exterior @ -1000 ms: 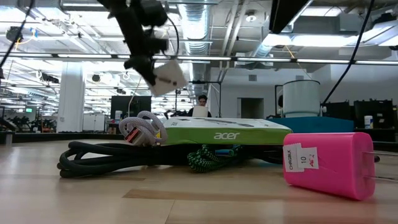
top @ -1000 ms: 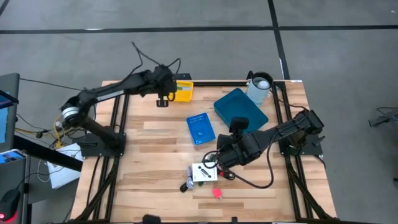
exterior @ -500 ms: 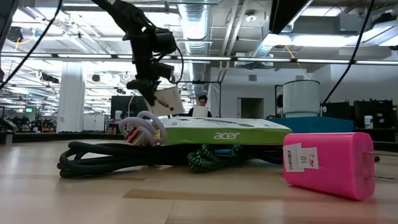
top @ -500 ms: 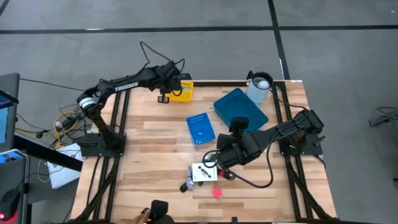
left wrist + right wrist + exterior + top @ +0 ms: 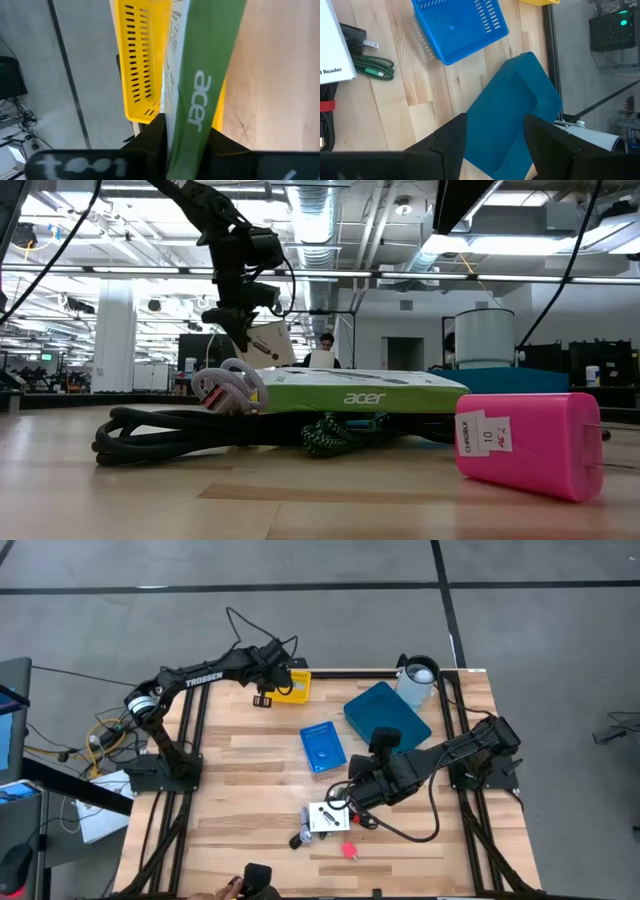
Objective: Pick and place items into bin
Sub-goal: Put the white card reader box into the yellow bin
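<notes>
Bright, even overhead light; soft shadows, blurred wrist-view foregrounds.

Left wrist cam: flat white-and-green cardboard box w/ white "acer" lettering (image 5: 200, 107) runs lengthwise away from the camera, its near end clamped betw. the left gripper (image 5: 186, 145)'s dark jaws. Beside it, a yellow slotted plastic bin (image 5: 140, 60), side wall w/ rows of vents facing the lens. Light wooden worktop (image 5: 280, 75) on one side; grey floor (image 5: 75, 65) w/ a dark line on the other.
</notes>
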